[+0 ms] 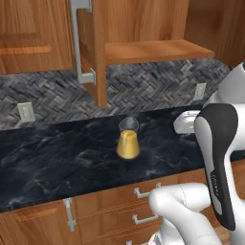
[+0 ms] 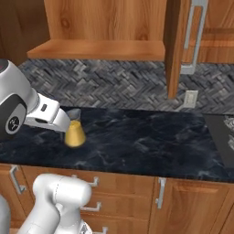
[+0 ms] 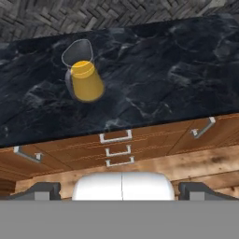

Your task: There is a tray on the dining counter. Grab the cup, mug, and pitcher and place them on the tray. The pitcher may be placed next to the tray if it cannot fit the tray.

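The amber-yellow pitcher (image 1: 128, 142) (image 2: 74, 132) (image 3: 85, 80) stands upright on the long black counter, its greyish clear neck and spout on top. In the hand view it sits in the upper left, well away from my gripper (image 3: 121, 190). The gripper is open, its two dark fingertips (image 3: 43, 190) far apart with nothing between them. It hangs in front of the counter, over the floor. The tray, cup, mug and dining counter are out of view.
The black counter (image 1: 57, 162) has wooden drawer fronts (image 3: 116, 150) below it. An open cabinet door (image 1: 91, 52) hangs over the counter behind the pitcher, beside an open shelf (image 1: 153, 50). Outlets (image 1: 26, 112) sit on the herringbone wall. A cooktop edge (image 2: 226, 132) lies far right.
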